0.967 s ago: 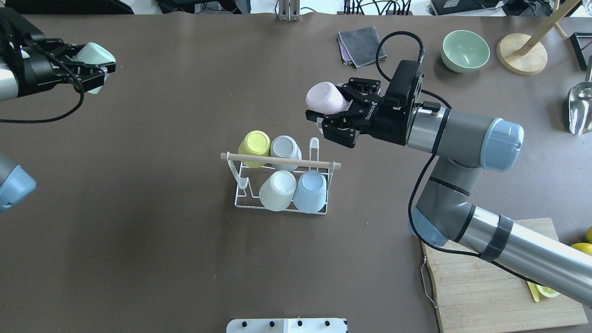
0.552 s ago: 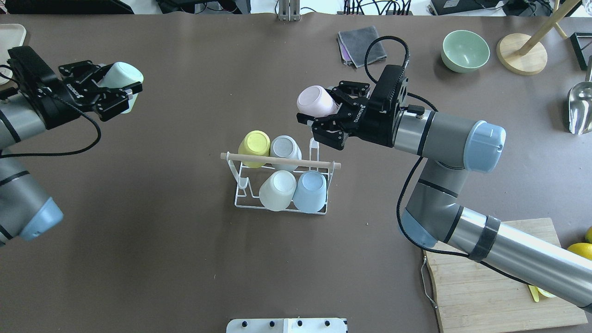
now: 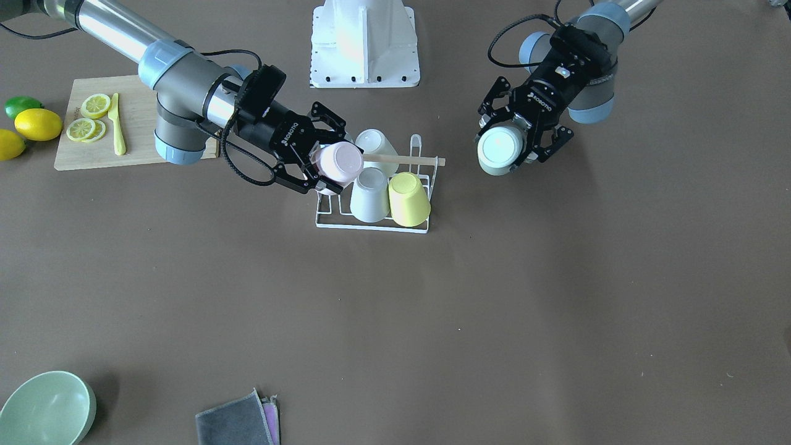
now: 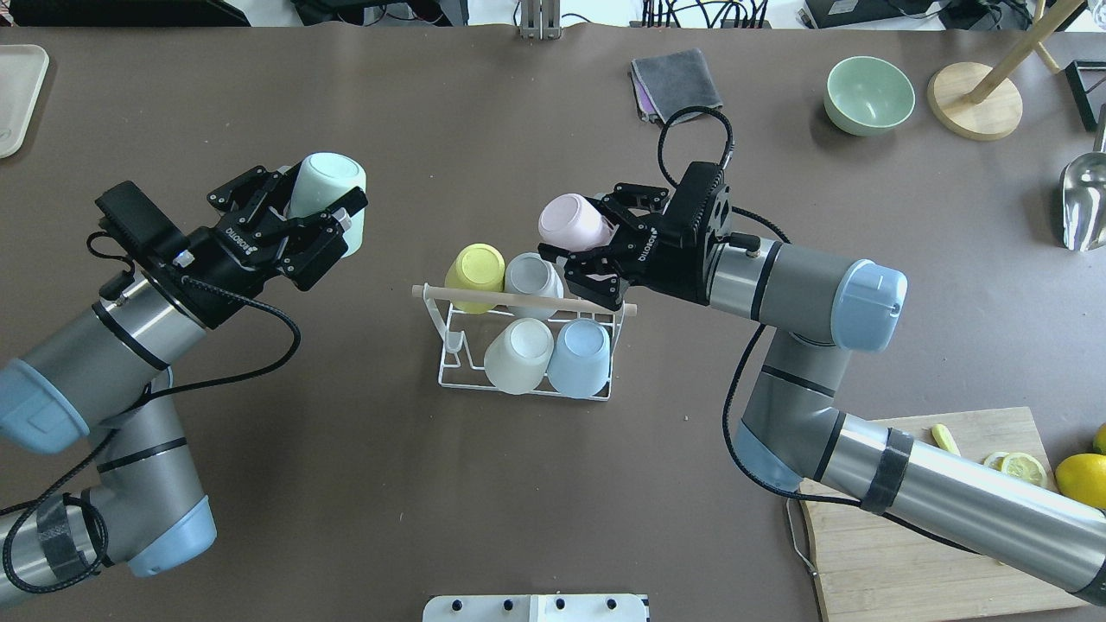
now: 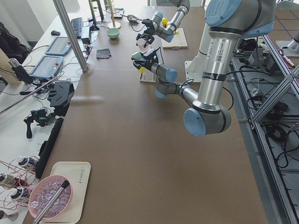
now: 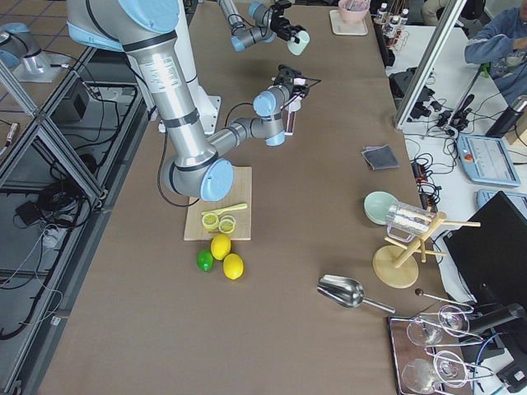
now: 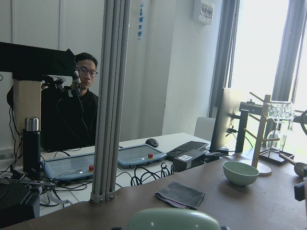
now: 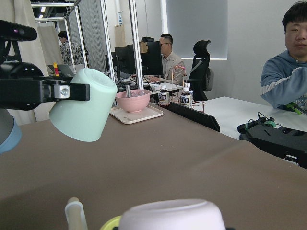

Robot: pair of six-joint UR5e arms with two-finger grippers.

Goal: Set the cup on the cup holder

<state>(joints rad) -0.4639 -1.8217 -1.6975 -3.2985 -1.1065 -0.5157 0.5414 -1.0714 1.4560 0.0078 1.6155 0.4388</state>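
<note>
Held around its sides between the fingers of the right gripper [image 4: 590,244]: pink cup [image 4: 572,220], base up, long axis slanted toward the far left rather than upright. Directly under those fingers, at the far right corner of the holder [image 4: 449,370]: far right prong [image 8: 73,213], free and judged the target, so a short drop with the mouth squared over the tip. Clasped the same way in the left gripper [image 4: 318,207]: mint cup [image 4: 333,181], base up, well apart from the holder on its far left side; open near left prong [image 4: 456,344] a longer reach away. Right arm much the nearer. Seated upside down on either side of the rod [image 4: 518,300]: yellow cup [image 4: 475,266], grey cup [image 4: 531,276], white cup [image 4: 517,352], blue cup [image 4: 581,356]. Hard to make out: far right prong, out of sight in the right wrist view, covered by the gripper from overhead and by the pink cup from the front; cannot tell whether the mouth is over its tip. Left wrist view: only a sliver of mint cup at the bottom edge.
</note>
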